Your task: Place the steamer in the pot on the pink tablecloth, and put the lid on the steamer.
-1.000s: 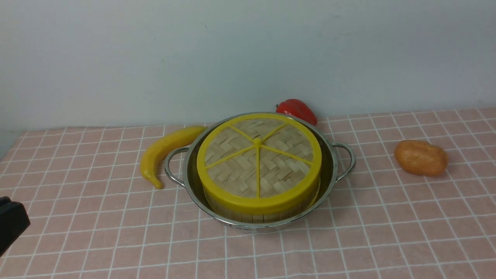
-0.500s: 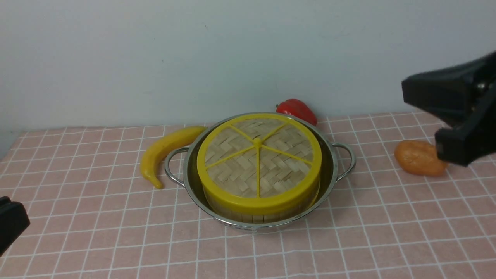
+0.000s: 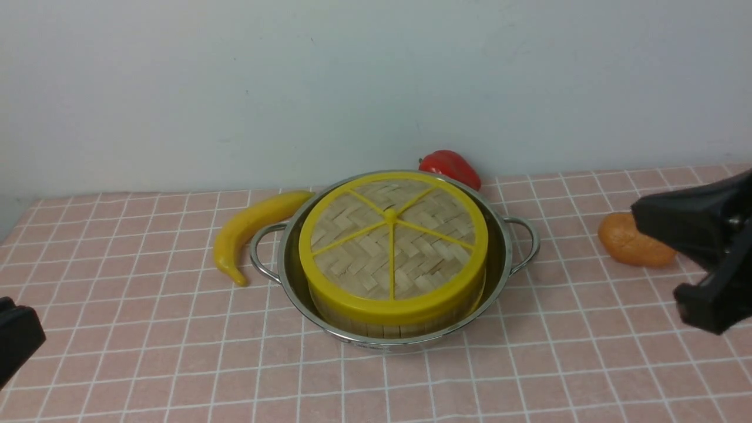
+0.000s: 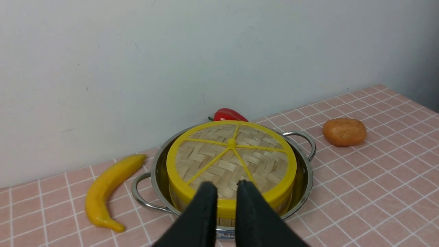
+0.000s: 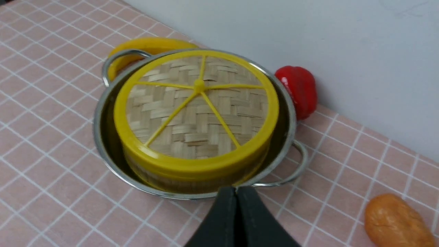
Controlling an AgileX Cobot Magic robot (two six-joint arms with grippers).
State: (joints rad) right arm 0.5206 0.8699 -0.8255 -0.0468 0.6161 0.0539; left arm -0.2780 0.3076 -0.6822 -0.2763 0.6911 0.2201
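Note:
The steel pot (image 3: pixel 503 258) stands on the pink tablecloth (image 3: pixel 587 364) with the bamboo steamer (image 3: pixel 382 326) inside it. The woven lid (image 3: pixel 392 235) lies flat on the steamer, its yellow rim level. What is inside the steamer is hidden. Only a black part of my left gripper (image 3: pixel 23 338) shows, at the lower left and far from the pot. In the left wrist view that gripper (image 4: pixel 226 188) is open a little with nothing between its fingers. My right gripper (image 3: pixel 664 235) hangs to the right of the pot, and in its wrist view it (image 5: pixel 236 189) is shut and empty.
A yellow banana (image 3: pixel 252 226) lies against the pot's left handle. A red pepper (image 3: pixel 452 166) sits behind the pot by the wall. An orange bun-like lump (image 3: pixel 628 241) lies on the cloth at the right, partly behind my right gripper.
My right gripper came into the front view from the right edge, then dropped lower and drew back to the right. Pot, steamer, lid and left gripper have not moved.

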